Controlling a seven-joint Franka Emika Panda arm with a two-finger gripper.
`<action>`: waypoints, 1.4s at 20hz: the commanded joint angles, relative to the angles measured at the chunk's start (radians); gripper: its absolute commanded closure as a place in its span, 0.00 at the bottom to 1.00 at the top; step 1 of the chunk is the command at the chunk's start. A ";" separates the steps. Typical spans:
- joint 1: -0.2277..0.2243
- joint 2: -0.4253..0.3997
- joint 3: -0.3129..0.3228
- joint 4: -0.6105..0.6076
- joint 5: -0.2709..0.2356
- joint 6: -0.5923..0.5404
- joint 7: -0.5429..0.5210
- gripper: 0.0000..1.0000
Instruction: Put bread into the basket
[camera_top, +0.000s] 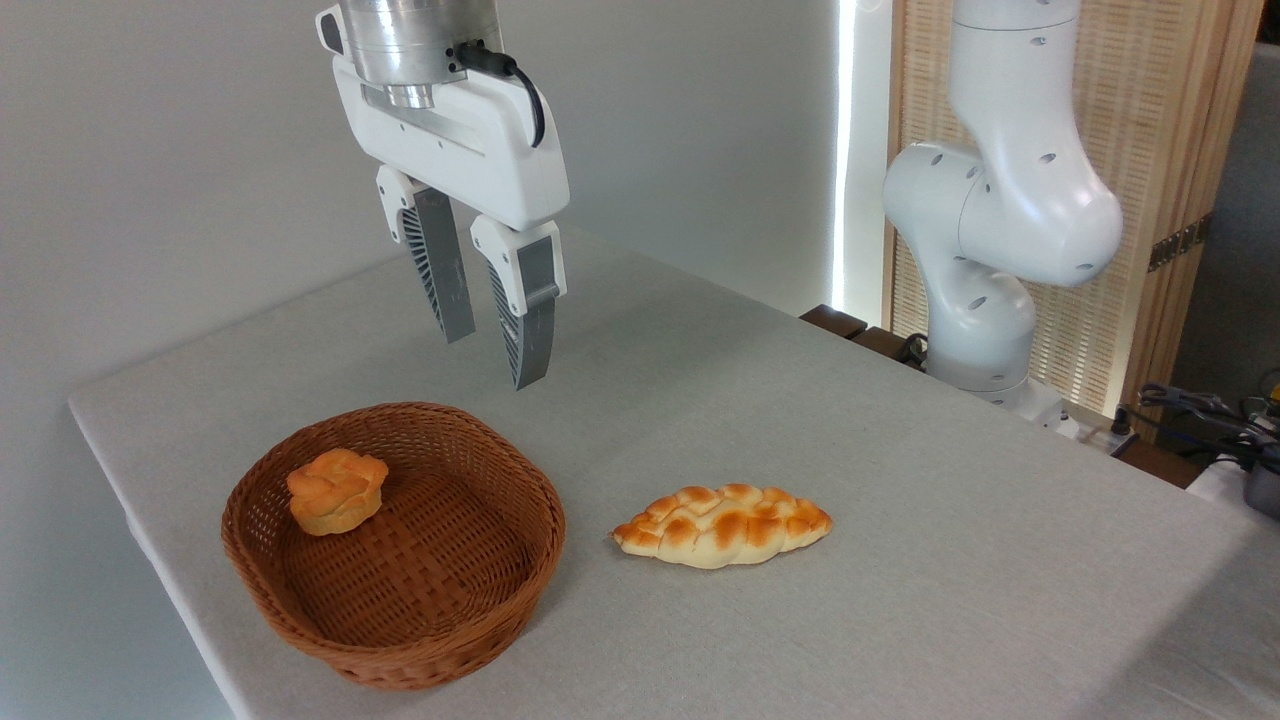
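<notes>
Right of centre on the tabletop (900, 480), beside the basket (440, 655), lies the bread (722, 525), seemingly light and soft, best pinched gently across its middle by the empty, parted end effector (492, 362) hanging upper left.

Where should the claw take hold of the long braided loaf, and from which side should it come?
Probably at the wide middle of the braided loaf, from above, fingers across its short width. It lies flat and free on the table, and its ends taper.
</notes>
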 joint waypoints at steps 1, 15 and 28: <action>-0.002 0.013 0.005 0.031 -0.003 -0.021 -0.002 0.00; -0.005 -0.064 0.000 -0.087 0.003 0.022 0.000 0.00; -0.009 -0.322 0.155 -0.547 0.011 0.165 0.581 0.00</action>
